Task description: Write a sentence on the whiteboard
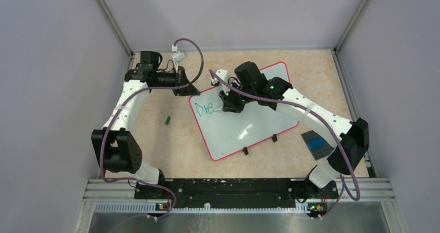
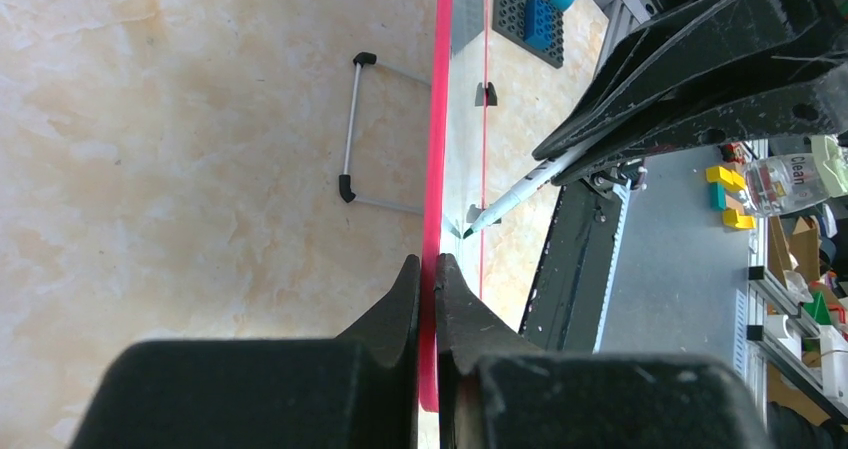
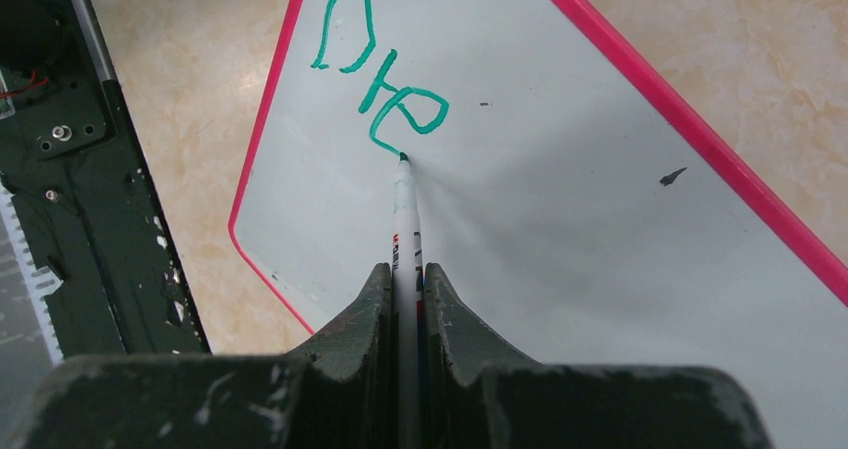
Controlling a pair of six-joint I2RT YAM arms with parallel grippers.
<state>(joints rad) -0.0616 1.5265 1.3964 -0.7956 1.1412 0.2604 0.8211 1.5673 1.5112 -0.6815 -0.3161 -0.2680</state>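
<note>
Pinching the pen [image 3: 405, 209] in the right pincer [image 3: 406, 269] with its tip on the board [image 1: 249, 124], propped up at a slant, to add to the green letters [image 3: 385, 89], and squeezing the red rim [image 2: 437, 169] in the left pincer [image 2: 427, 261] to stop sliding.

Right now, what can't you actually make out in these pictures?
Green writing, top view: the right arm covers its end.
Same writing, right wrist view: first letter partly cut off by the top edge.
Marker label, right wrist view: hidden between the right fingers.
Small green thing on the table, top view: too small to identify.
</note>
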